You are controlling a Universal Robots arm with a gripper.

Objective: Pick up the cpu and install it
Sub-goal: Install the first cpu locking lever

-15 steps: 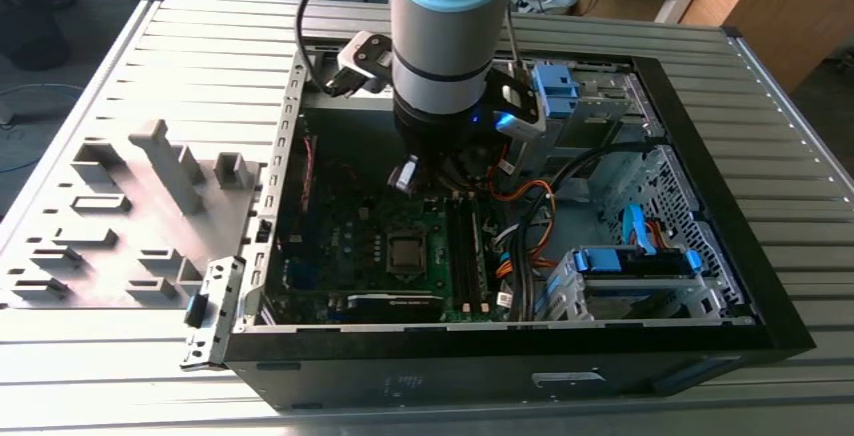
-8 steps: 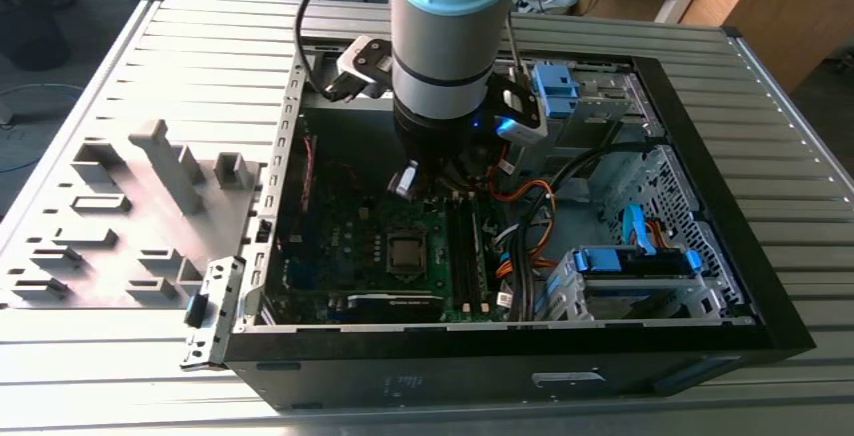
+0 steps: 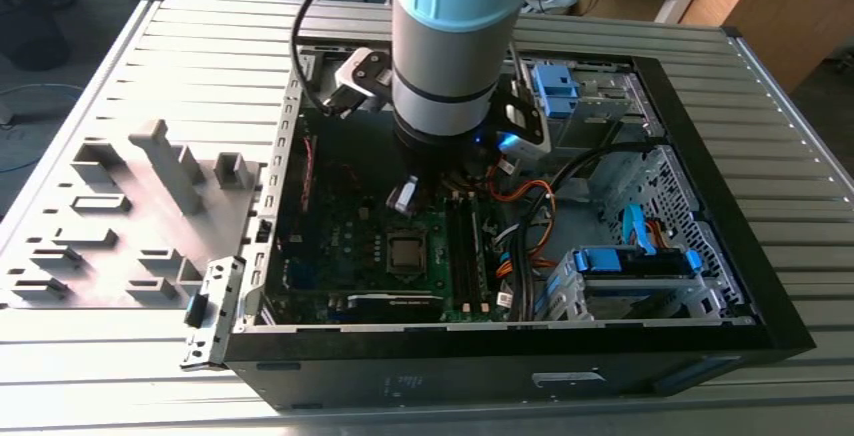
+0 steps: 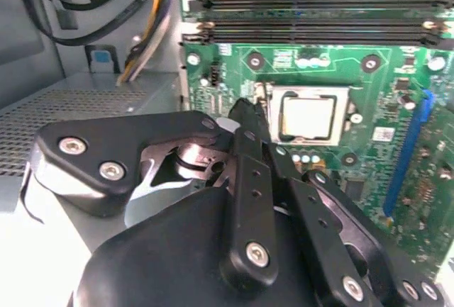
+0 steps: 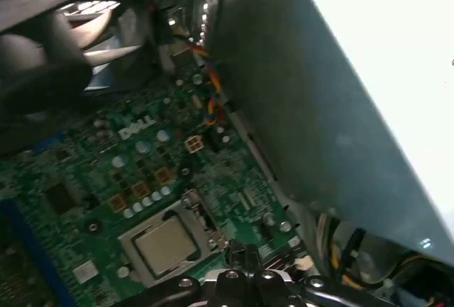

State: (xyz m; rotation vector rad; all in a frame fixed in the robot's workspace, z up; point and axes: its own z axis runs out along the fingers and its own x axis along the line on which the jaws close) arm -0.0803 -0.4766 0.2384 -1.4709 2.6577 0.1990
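The cpu (image 3: 404, 252) lies flat in its dark metal-framed socket on the green motherboard (image 3: 340, 241), pale silver top up. It shows in both wrist views too: the cpu (image 4: 307, 115) and the cpu (image 5: 167, 242). My gripper (image 3: 403, 201) hangs inside the open case just above and behind the socket, apart from the chip. Its black fingers (image 4: 248, 151) look closed together with nothing between them. The gripper's tips (image 5: 241, 252) sit beside the socket's edge.
Long memory sticks (image 4: 319, 9) run beside the socket. The power-supply box (image 5: 369, 108) walls one side, with cable bundles (image 3: 521, 206) nearby. A fan (image 5: 64, 23) is beyond the board. Blue drive bays (image 3: 634, 261) fill the case's right; a grey fixture tray (image 3: 120, 216) lies left.
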